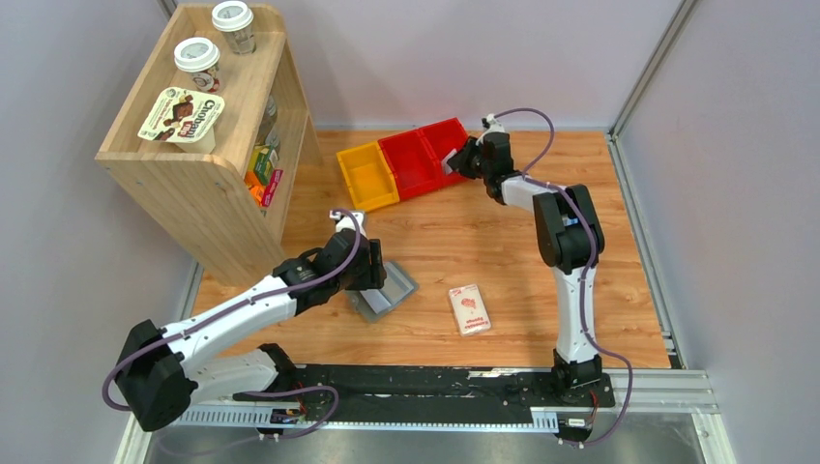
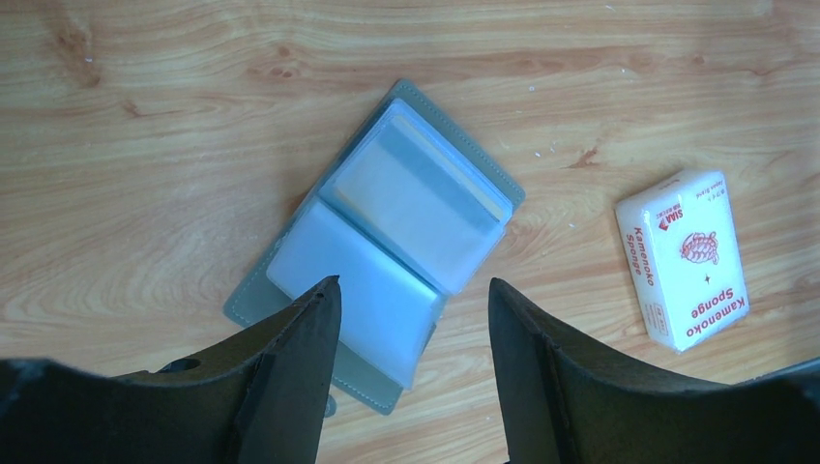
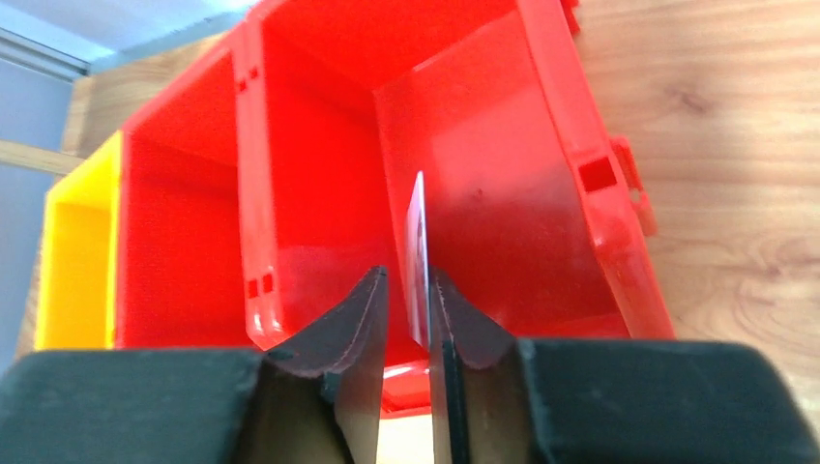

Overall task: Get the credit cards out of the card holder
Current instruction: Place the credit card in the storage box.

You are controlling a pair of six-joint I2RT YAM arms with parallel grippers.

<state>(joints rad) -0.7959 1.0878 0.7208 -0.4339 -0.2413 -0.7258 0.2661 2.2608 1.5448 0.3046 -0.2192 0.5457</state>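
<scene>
The card holder [image 2: 290, 280] lies open on the wooden table, its pale blue-grey pockets up; it also shows in the top view [image 1: 392, 288]. Credit cards [image 2: 488, 201] sit in its upper pocket, with only tan edges showing. My left gripper [image 2: 414, 285] is open and empty well above the card holder [image 1: 372, 275]. My right gripper [image 3: 407, 274] hovers over the right red bin [image 3: 503, 174], its jaws a little apart. One whitish card [image 3: 419, 242] stands edge-on between them against the right finger [image 3: 454, 314]. A gap shows on its left side.
A second red bin [image 1: 411, 162] and a yellow bin [image 1: 367, 176] stand beside the right red one at the back. A white-and-pink sponge packet [image 1: 470, 309] lies right of the card holder. A wooden shelf [image 1: 198, 145] with cups stands at the far left.
</scene>
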